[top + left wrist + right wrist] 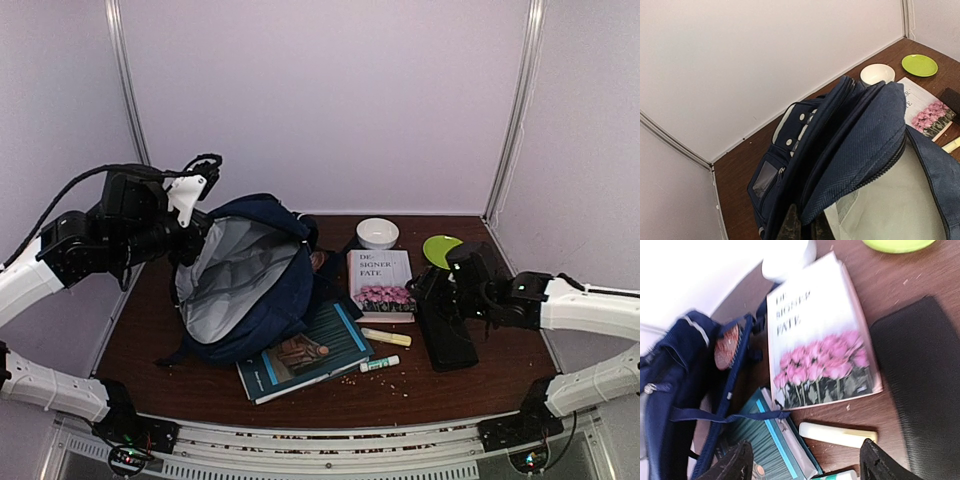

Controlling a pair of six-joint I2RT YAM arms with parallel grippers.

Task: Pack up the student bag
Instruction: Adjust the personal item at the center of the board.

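The student bag (245, 280), a navy backpack with a pale grey lining, lies open-mouthed on the left of the table. My left gripper (195, 232) is shut on its upper rim and holds the mouth up. In the left wrist view the dark fingertips (790, 225) pinch the blue fabric edge of the bag (855, 145). My right gripper (805, 467) hangs open above a yellow highlighter (837, 435) and the corner of a teal book (765, 445), with nothing between its fingers. In the top view the right gripper (428, 290) sits over the right side of the table.
A white book with pink roses (380, 285), the teal book (305, 355), the highlighter (385, 337) and a white-green stick (380, 364) lie right of the bag. A flat black case (445, 330), a white bowl (377, 232) and a green plate (440, 250) are nearby. A brown brush (730, 345) rests by the bag.
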